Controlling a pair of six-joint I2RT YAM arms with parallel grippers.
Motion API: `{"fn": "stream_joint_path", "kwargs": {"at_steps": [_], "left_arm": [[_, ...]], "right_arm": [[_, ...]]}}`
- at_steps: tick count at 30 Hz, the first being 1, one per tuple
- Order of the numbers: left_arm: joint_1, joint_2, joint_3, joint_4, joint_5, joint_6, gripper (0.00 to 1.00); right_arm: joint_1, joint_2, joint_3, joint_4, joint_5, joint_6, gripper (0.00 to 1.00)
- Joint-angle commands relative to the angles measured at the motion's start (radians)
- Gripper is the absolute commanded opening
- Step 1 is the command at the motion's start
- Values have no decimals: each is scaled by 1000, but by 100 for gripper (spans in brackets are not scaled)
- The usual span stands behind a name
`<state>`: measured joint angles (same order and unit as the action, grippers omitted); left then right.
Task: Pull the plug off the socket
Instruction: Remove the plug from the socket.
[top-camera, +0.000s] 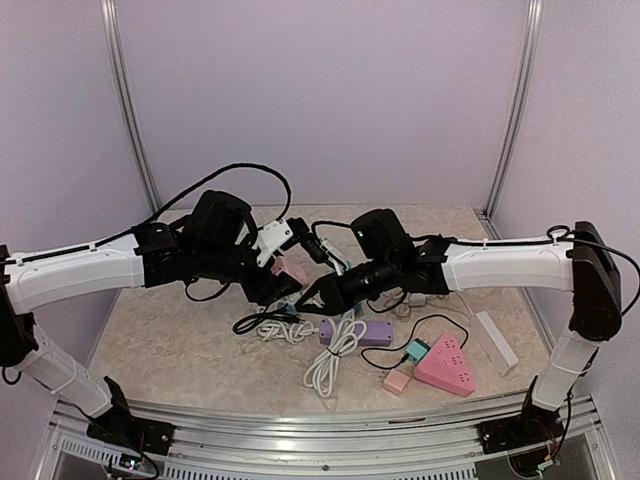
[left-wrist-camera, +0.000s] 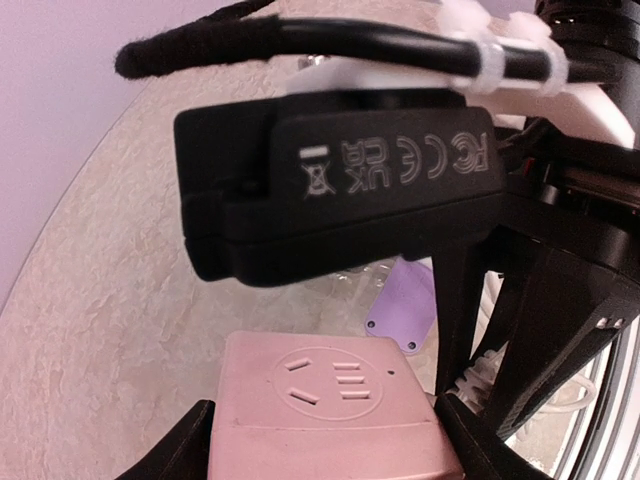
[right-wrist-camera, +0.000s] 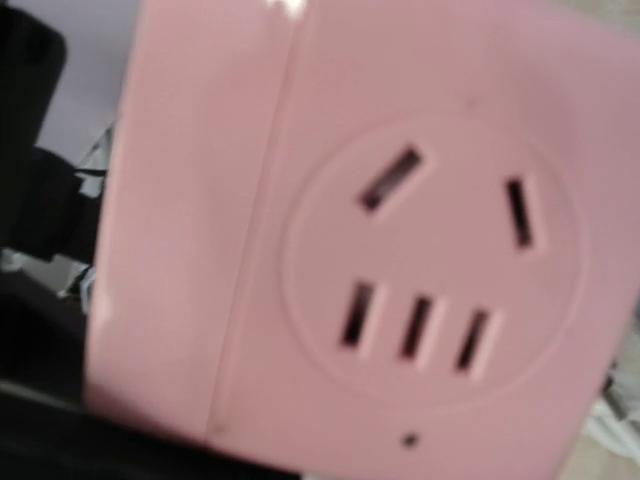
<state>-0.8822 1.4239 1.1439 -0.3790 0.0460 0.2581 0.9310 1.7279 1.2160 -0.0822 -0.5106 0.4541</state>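
**Socket gripped on the left, plug nowhere in sight**

From above: left fingers (top-camera: 278, 287) closed on the pink socket (top-camera: 291, 268), held mid-scene and apparently clear of the counter (top-camera: 150, 330). Right fingers (top-camera: 322, 296) just beside the block, on its near-right side, tips angled toward it. Black on black there, so what they hold cannot be told. No plug made out. White cables (top-camera: 335, 350) and a purple strip (top-camera: 357, 332) lying below, apart from both pairs of fingers.

From the left wrist: pink socket (left-wrist-camera: 330, 410) squarely between the two fingers (left-wrist-camera: 180, 450), one pressed to each side wall. Holed face turned toward the camera, every slot empty. Straight beyond that face, a black box (left-wrist-camera: 340, 190) on a white bracket (left-wrist-camera: 520, 75), probably the right wrist's camera. Dark parts of the right arm coming down just right of the block.

From the right wrist: same holed face (right-wrist-camera: 400, 250) filling the frame, blurred by closeness, nothing seated in it. Own fingers not shown.

Judged from this: plug likely on a hidden face, if on this block at all. Pull to run straight out from whichever face carries it, against the left hold. Right arm closed on something too, and already alongside.
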Motion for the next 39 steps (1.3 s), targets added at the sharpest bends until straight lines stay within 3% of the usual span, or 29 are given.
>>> {"fn": "stream_joint_path", "kwargs": {"at_steps": [1, 11, 24, 39], "left_arm": [[-11, -62, -25, -6, 156, 48, 16], [17, -31, 4, -7, 19, -27, 9], [86, -29, 23, -5, 5, -85, 8], [-82, -33, -38, -29, 81, 100, 8]], "right_arm": [[-52, -44, 3, 6, -42, -30, 0], [10, -53, 6, -8, 96, -29, 0], [64, -64, -7, 17, 129, 33, 0], [-77, -85, 39, -72, 22, -48, 0]]}}
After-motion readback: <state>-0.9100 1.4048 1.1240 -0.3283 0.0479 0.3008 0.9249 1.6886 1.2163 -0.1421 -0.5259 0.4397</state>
